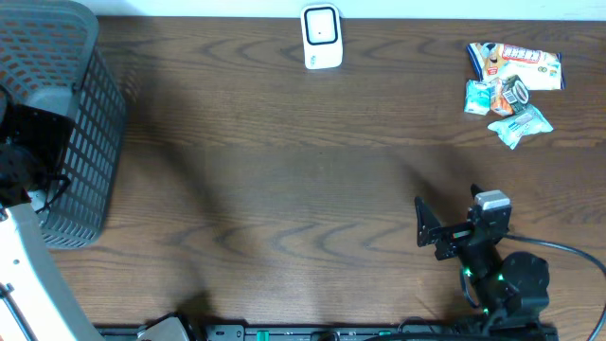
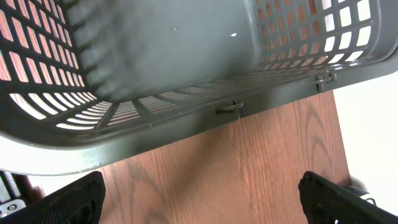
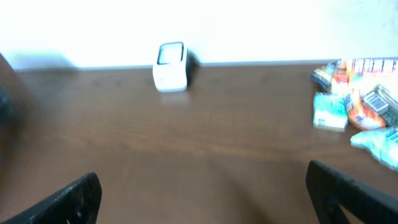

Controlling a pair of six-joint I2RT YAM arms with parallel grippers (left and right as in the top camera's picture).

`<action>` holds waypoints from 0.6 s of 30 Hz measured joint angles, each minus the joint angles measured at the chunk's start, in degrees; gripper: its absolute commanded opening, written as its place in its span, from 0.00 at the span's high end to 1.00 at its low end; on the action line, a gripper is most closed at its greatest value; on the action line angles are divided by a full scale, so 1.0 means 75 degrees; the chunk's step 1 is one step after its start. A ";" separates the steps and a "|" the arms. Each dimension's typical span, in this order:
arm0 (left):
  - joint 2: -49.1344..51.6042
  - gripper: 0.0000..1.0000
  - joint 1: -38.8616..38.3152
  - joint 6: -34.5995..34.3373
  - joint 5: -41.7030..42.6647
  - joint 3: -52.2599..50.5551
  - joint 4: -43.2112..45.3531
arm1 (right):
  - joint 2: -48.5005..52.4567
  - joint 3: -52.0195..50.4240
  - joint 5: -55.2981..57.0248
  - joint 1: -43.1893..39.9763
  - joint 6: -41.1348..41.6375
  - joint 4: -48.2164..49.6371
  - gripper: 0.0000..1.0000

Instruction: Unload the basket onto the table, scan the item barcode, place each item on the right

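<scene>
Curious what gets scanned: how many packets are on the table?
4, bunched far right: colourful packet, small teal packet, orange packet, pale blue packet. Overlap may hide more.

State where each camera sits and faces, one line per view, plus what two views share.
Overhead: above the table, looking straight down; left arm at the basket, right gripper near the front edge.
Left wrist: on the left arm, facing the basket's wall; open left gripper frames the bottom.
Right wrist: low, facing across to the scanner and packets; its open fingers show.
Shared: overhead and right wrist both show scanner and packets.
</scene>
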 measured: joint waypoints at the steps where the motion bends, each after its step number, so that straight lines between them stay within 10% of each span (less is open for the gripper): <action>1: 0.0000 0.02 0.0000 0.0000 -0.0003 0.0000 0.0000 | -0.0108 -0.0187 0.0000 -0.0006 -0.0003 0.0291 0.01; 18: 0.0000 0.03 0.0000 0.0000 0.0000 0.0000 -0.0003 | -0.1445 -0.2119 -0.0221 -0.0146 -0.0396 0.2261 0.01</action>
